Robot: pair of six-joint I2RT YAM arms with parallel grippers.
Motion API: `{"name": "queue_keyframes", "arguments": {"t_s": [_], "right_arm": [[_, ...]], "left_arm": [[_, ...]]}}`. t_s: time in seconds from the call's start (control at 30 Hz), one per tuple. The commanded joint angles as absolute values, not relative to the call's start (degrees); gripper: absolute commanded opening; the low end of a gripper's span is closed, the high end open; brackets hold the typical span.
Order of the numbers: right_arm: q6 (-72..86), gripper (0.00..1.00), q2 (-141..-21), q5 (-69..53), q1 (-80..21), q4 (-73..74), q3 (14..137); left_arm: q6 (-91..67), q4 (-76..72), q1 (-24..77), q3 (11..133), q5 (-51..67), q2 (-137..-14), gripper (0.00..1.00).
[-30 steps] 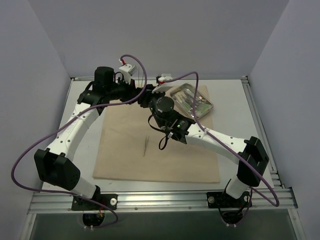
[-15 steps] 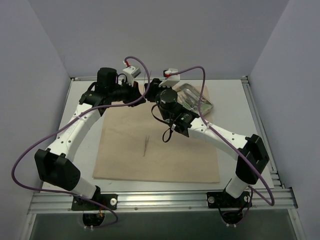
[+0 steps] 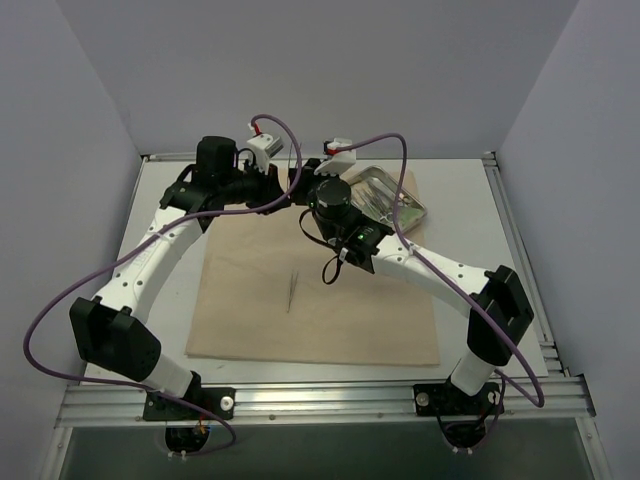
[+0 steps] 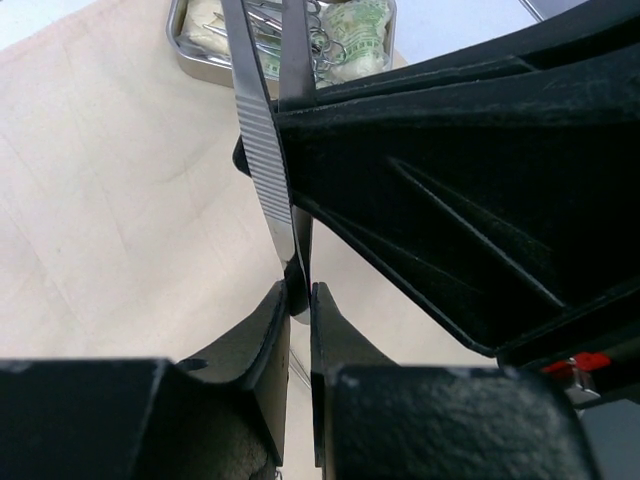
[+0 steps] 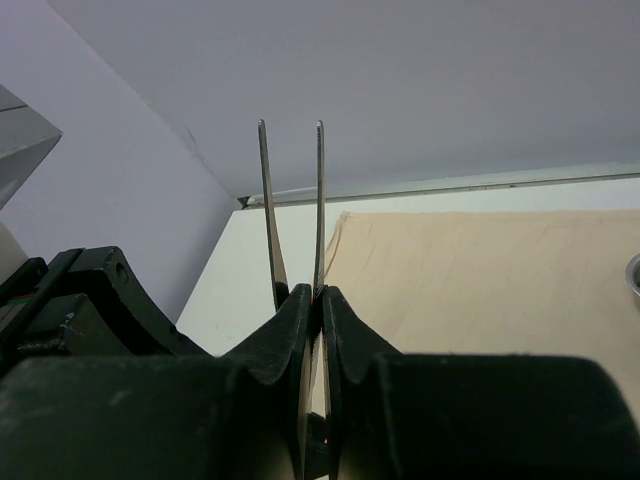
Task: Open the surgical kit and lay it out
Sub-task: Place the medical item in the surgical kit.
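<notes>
The beige cloth wrap (image 3: 330, 320) lies spread flat on the table. The steel tray (image 3: 412, 212) stands on its far right corner and holds scissor-handled forceps (image 4: 325, 45) and a green packet (image 4: 358, 30). Both grippers meet above the cloth's far edge, holding one pair of thin metal tweezers (image 4: 262, 150) between them. My left gripper (image 4: 300, 290) is shut on one end. My right gripper (image 5: 314, 292) is shut on the same tweezers (image 5: 265, 200), and the two prongs stick out beyond its fingers. A second thin metal tool (image 3: 291, 291) lies on the cloth.
The right gripper's black body (image 4: 480, 180) fills the right side of the left wrist view, close against the left fingers. Grey walls enclose the table on three sides. A metal rail (image 3: 320, 400) runs along the near edge.
The right arm shifted only a little beside the left gripper. Its jaws have closed on the tweezers. The left arm has barely moved.
</notes>
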State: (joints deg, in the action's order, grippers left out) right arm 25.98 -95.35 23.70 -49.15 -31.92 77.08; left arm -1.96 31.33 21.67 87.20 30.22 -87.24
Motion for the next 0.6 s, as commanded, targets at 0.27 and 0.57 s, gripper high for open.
{"name": "queue_keyframes", "arguments": {"t_s": [0.27,0.57], "right_arm": [[32.78,0.0,-92.03,26.1,-46.67,-13.65,75.5],[50.87,0.0,-90.26,26.37,-52.03,-2.2,59.86]], "left_arm": [[12.03,43.59,21.36,89.83,29.8,-84.12,0.82],[13.54,43.42,11.8,80.43,29.09,-82.44,0.86]]}}
